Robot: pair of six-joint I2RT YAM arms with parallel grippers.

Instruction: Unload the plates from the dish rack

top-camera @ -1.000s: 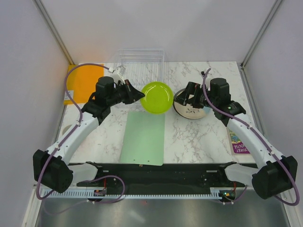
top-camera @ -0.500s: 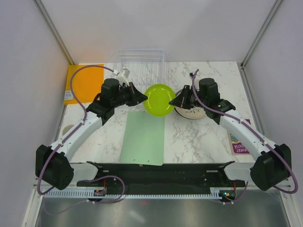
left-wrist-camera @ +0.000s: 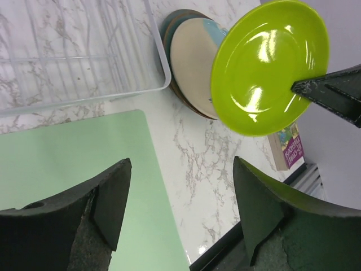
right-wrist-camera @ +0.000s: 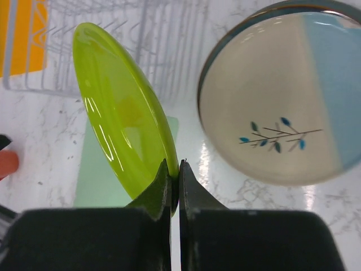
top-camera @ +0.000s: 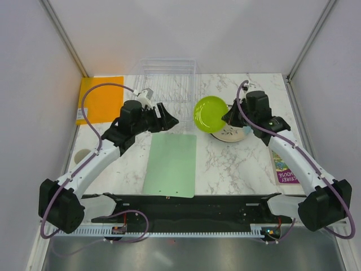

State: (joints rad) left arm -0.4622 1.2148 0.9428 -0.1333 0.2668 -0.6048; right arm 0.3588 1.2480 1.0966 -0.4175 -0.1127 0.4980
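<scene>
A lime-green plate (top-camera: 210, 113) (left-wrist-camera: 265, 68) (right-wrist-camera: 121, 127) hangs tilted in the air, and my right gripper (top-camera: 227, 117) (right-wrist-camera: 176, 169) is shut on its rim. Just beside it on the marble lies a stack of plates (top-camera: 230, 134) (left-wrist-camera: 190, 62), topped by a cream one with a leaf sprig (right-wrist-camera: 276, 118). My left gripper (top-camera: 169, 118) (left-wrist-camera: 180, 186) stands open, empty, over the marble beside the pale-green mat, apart from the lime plate. The clear dish rack (top-camera: 169, 79) (left-wrist-camera: 73, 51) (right-wrist-camera: 141, 39) at the back holds no plates that I can see.
A pale-green mat (top-camera: 172, 164) (left-wrist-camera: 62, 169) lies in the middle of the marble table (top-camera: 225, 164). An orange sheet (top-camera: 98, 99) is at the far left. A small book (top-camera: 284, 169) (left-wrist-camera: 289, 148) lies near the right edge.
The lime-green plate passed from my left gripper to my right one. The left jaws opened and let go; the right shut on the rim and carried the plate rightward toward the stack.
</scene>
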